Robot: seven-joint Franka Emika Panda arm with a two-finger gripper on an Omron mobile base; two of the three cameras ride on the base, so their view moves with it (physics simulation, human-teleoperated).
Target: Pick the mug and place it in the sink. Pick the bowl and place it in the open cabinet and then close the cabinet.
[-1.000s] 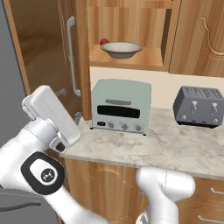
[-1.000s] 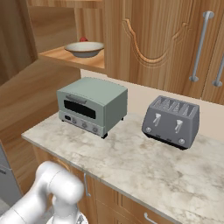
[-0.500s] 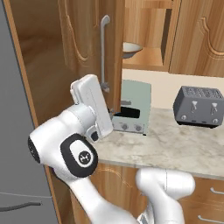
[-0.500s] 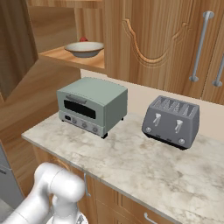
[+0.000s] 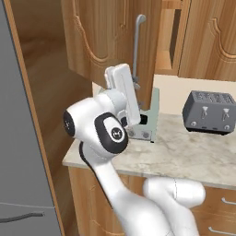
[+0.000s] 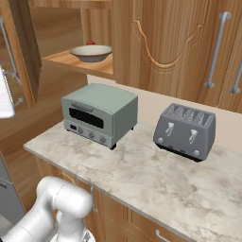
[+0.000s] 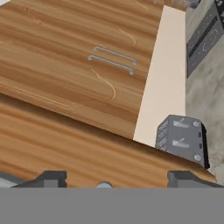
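Behind the half-swung cabinet door (image 5: 115,44), the gripper (image 7: 113,177) presses against the wood with its fingers spread and holding nothing, apparently to push the door closed. On the cabinet shelf (image 6: 78,64) sits the bowl (image 6: 91,52), its placing done. Below, a marble counter (image 6: 156,177) carries a green toaster oven (image 6: 100,114) and a grey toaster (image 6: 185,131).

A pale green boxy toaster oven (image 6: 100,113) stands on the beige marble counter (image 6: 156,179), near a dark grey four-slot toaster (image 6: 185,131).
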